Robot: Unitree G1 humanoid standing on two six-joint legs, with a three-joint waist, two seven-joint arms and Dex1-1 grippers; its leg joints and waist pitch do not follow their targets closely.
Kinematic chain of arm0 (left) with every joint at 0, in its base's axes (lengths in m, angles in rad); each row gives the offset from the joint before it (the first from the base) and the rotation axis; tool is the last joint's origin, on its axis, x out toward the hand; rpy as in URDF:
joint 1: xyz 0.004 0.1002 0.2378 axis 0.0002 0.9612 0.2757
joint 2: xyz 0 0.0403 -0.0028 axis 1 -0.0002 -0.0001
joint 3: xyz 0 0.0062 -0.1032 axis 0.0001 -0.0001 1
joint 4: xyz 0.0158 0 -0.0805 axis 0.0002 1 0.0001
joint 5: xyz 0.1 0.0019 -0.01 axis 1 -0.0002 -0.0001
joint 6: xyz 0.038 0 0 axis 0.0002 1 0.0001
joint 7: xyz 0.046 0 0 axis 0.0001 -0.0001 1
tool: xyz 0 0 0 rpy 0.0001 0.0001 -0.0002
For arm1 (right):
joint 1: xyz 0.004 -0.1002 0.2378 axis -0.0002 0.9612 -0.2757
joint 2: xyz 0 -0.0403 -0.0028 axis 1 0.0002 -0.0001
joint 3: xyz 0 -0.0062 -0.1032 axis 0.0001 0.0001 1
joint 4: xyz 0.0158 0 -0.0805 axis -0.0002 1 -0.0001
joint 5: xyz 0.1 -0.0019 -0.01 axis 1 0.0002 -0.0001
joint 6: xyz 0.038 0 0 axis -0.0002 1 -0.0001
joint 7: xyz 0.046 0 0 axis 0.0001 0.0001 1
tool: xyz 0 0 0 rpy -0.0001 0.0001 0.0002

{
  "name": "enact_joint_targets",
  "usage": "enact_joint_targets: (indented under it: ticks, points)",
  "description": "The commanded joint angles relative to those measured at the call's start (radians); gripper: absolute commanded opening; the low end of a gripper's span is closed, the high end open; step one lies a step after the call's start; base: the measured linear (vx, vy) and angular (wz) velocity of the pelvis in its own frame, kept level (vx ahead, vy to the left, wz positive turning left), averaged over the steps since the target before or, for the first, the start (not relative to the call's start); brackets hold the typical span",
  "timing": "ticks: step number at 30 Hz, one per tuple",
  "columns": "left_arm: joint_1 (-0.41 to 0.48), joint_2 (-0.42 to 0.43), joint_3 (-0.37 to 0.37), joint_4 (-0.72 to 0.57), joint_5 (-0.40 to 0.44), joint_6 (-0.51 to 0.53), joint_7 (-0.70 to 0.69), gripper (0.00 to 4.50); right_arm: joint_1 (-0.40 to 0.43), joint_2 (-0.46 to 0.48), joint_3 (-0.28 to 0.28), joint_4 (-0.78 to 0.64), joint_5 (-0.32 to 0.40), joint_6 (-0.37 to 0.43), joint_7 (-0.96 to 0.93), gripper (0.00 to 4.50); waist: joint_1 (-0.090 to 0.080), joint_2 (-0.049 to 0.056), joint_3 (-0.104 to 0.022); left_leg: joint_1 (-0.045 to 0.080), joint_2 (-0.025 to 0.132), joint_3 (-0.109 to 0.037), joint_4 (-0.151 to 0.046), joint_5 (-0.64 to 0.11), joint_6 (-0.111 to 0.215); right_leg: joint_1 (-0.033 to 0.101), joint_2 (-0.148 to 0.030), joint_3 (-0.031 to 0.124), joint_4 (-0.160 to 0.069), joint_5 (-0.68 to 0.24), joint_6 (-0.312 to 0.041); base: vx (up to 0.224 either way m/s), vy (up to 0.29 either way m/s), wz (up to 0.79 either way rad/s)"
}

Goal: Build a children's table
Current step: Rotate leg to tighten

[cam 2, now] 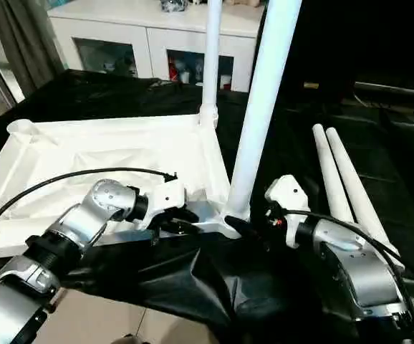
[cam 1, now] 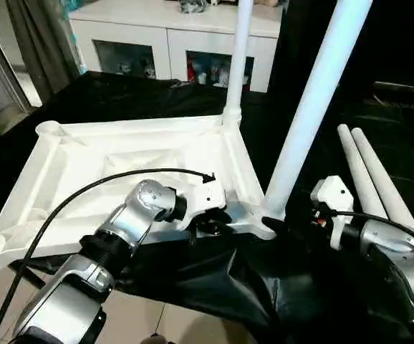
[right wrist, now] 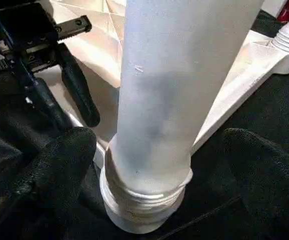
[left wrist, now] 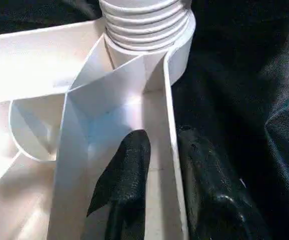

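Observation:
The children's table tabletop [cam 1: 121, 161] lies upside down on a black cloth, ribs up. One leg [cam 1: 239, 57] stands in the far right corner socket. A second leg [cam 1: 314, 100] stands in the near right socket [left wrist: 144, 25]. My left gripper [left wrist: 162, 137] is at the near rim beside that socket. It is open: one finger [left wrist: 127, 170] sits inside the rim wall and the other outside it. My right gripper [right wrist: 157, 150] is open wide around the base of the near leg [right wrist: 159, 100], its pads [right wrist: 59, 165] clear of it.
Two loose legs [cam 1: 368, 172] lie side by side on the cloth at the right. The black cloth [cam 1: 214, 287] hangs over the near edge of the work surface, with floor below. A white cabinet [cam 1: 171, 36] stands behind.

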Motion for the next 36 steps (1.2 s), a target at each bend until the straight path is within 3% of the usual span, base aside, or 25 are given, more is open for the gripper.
enact_joint_targets:
  ticks: [1,2,5,7,12,22,36]
  points:
    - [-0.022,0.002,0.009,0.020,0.006,-0.006,-0.013,1.12,-0.024,0.001,0.002,0.012,-0.005,-0.012,0.000,4.50,-0.001,-0.006,-0.061,0.010,0.028,-0.011,-0.077,-0.287,0.019,0.041,-0.052,0.041,-0.100,-0.218,-0.205,0.000,0.000,0.00]
    - [-0.022,0.002,0.009,0.020,0.006,-0.006,-0.013,0.86,-0.024,0.001,0.002,0.012,-0.005,-0.012,0.000,4.50,-0.002,-0.006,-0.061,0.009,0.028,-0.011,-0.078,-0.287,0.019,0.041,-0.052,0.041,-0.100,-0.217,-0.206,0.000,0.000,0.00]
    - [-0.021,0.003,0.013,0.026,0.007,-0.007,-0.018,0.78,-0.028,0.005,0.006,0.017,-0.006,-0.013,0.000,4.50,-0.003,-0.006,-0.060,0.009,0.029,-0.012,-0.079,-0.284,0.020,0.041,-0.052,0.042,-0.099,-0.203,-0.210,0.000,0.000,0.00]
    - [-0.020,0.004,0.016,0.025,0.005,-0.003,-0.019,0.44,-0.028,0.005,0.009,0.020,-0.007,-0.014,0.003,4.50,-0.004,-0.006,-0.060,0.009,0.029,-0.011,-0.079,-0.288,0.020,0.041,-0.053,0.042,-0.100,-0.207,-0.210,0.000,0.000,0.00]
    - [-0.021,-0.003,0.038,0.026,-0.020,-0.010,-0.030,0.10,-0.025,0.002,0.027,0.036,-0.024,-0.023,0.018,4.50,-0.005,-0.009,-0.058,0.010,0.028,-0.010,-0.080,-0.296,0.022,0.040,-0.054,0.041,-0.104,-0.234,-0.211,0.000,0.000,0.00]
    - [0.006,-0.002,0.065,-0.001,-0.042,-0.021,-0.033,0.10,-0.048,0.018,0.036,0.082,-0.030,-0.038,0.019,4.50,-0.004,-0.016,-0.059,0.004,0.030,-0.009,-0.081,-0.244,0.041,0.041,-0.056,0.041,-0.100,-0.198,-0.211,0.000,0.000,0.00]
    - [0.029,-0.001,0.088,-0.023,-0.060,-0.022,-0.031,0.10,-0.061,0.032,0.036,0.100,-0.015,-0.039,0.033,4.50,-0.010,-0.019,-0.056,0.004,0.031,-0.009,-0.085,-0.261,0.037,0.037,-0.057,0.043,-0.108,-0.268,-0.186,0.000,0.000,0.00]
